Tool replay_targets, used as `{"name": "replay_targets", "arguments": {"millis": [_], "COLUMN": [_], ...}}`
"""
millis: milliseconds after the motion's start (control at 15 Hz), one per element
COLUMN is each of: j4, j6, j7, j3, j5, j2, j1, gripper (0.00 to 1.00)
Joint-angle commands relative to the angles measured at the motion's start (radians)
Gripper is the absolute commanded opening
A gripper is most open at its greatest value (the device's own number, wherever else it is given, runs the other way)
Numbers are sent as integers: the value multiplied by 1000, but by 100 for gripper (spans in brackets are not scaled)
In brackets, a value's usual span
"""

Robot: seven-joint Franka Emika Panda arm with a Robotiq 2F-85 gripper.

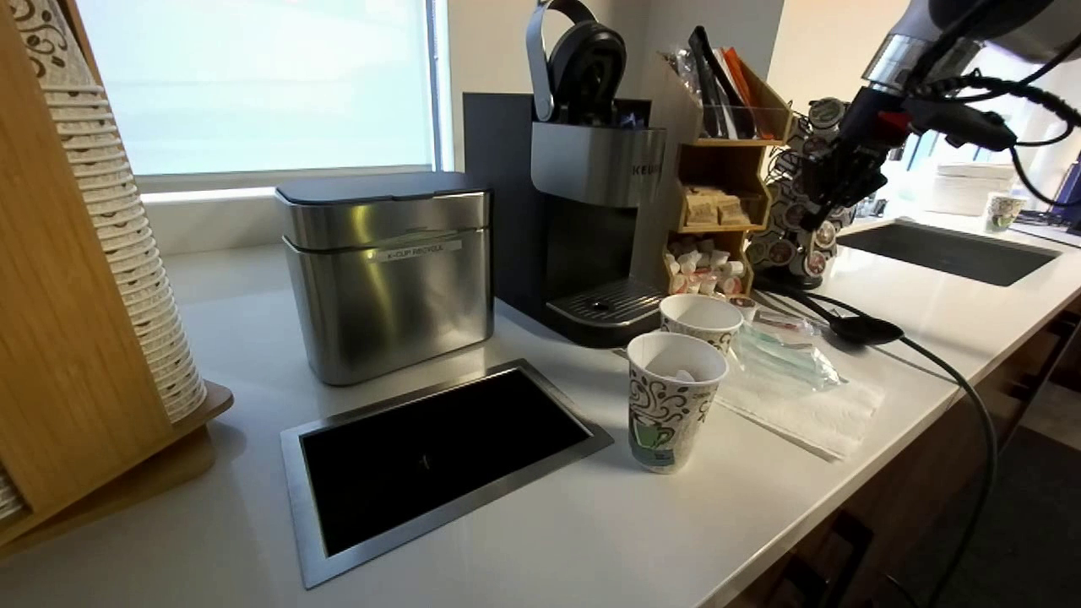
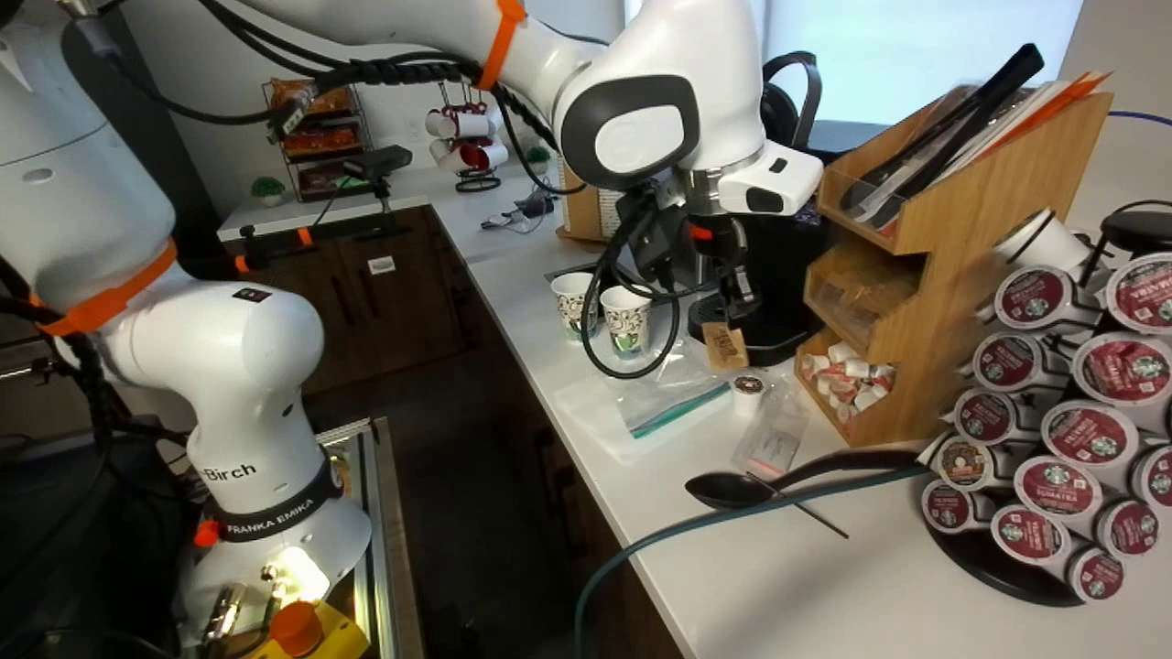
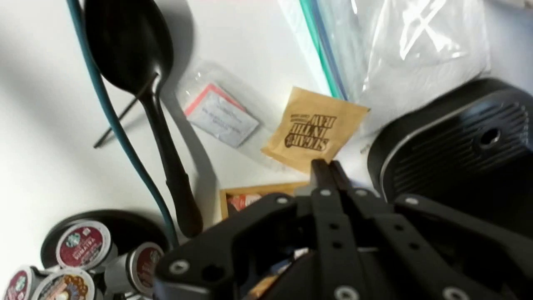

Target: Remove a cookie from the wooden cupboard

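The wooden cupboard [image 2: 961,320] is a light-brown box with open shelf compartments, also in an exterior view [image 1: 718,162]. In the wrist view its front rim [image 3: 262,189] shows behind my fingers. My gripper [image 3: 327,164] is shut on one corner of a small brown packet [image 3: 316,127] printed "Sugar in the Raw". In an exterior view the gripper [image 2: 738,307] holds the packet [image 2: 725,347] above the counter, in front of the coffee machine and beside the cupboard. The gripper also shows in an exterior view [image 1: 812,221], where I cannot make out the packet. No cookie shows.
The black coffee machine [image 1: 591,169] stands beside the cupboard. Two paper cups [image 1: 671,405], plastic bags [image 2: 678,403], a coffee pod [image 2: 748,392], a black spoon [image 2: 728,490] and a cable [image 2: 641,547] lie near. A pod rack [image 2: 1053,485] stands on the cupboard's far side.
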State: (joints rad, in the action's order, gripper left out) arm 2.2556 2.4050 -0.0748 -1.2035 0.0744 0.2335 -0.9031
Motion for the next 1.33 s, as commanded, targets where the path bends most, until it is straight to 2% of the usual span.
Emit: {"name": "replay_targets", "arguments": {"millis": [0, 133, 200, 267, 400, 533, 600, 867, 933, 1000, 1267], "j4": [-1, -7, -3, -3, -3, -4, 7, 47, 44, 44, 42], "j6": [-254, -364, -280, -317, -332, -337, -339, -320, -328, -332, -301], "j7": [32, 10, 77, 72, 66, 62, 50, 19, 20, 14, -1], "j3": [249, 407, 467, 530, 569, 574, 616, 850, 884, 913, 979], "j5": [26, 66, -41, -24, -10, -23, -15, 8, 7, 15, 11], "j2": [-4, -32, -61, -59, -62, -86, -95, -125, -138, -143, -155], "j1": [274, 435, 506, 571, 610, 604, 629, 822, 853, 882, 959], "gripper": [0, 0, 2, 2, 2, 0, 0, 0, 27, 28, 57]}}
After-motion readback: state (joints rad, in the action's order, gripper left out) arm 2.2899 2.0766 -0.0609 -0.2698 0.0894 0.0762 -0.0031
